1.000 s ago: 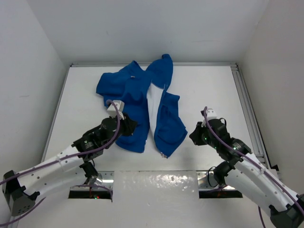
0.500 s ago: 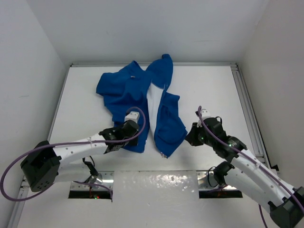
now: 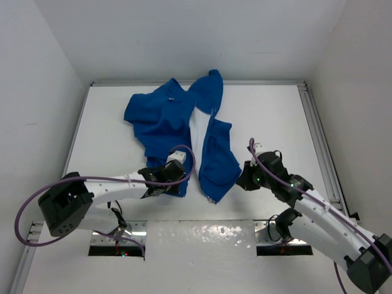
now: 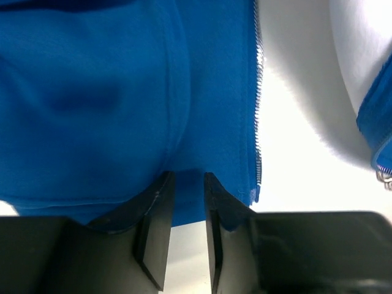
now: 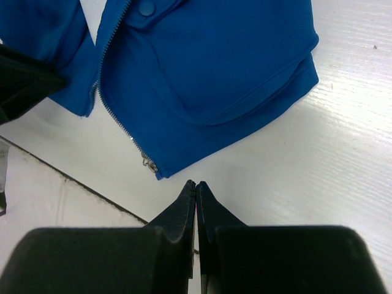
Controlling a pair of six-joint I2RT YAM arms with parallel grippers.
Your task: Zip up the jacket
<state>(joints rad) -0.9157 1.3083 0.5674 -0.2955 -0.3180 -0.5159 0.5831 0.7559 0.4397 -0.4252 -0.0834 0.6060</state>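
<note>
The royal-blue fleece jacket lies unzipped on the white surface, spread from the far edge towards the near middle. Its two front panels are parted, and a strip of bare surface shows between them.

My left pincer is at the near hem of the left panel. Its two black fingers stand a narrow gap apart, and the tips overlap the blue cloth. Both hem and bare surface show in the gap. I cannot tell whether the fingers are pinching the fleece or only lying over it. Just to the right of them, the pale silvery zipper teeth run along the panel's edge down to its near corner.

My right pincer has its fingers pressed together, with nothing between them. It sits over bare surface just near of the right panel's hem, apart from the cloth. In the right wrist view, that panel's zipper teeth run down its left edge and end in a small metal pull at the near corner, which lies close to the fingertips. A round blue snap sits near the top of that view.
</note>
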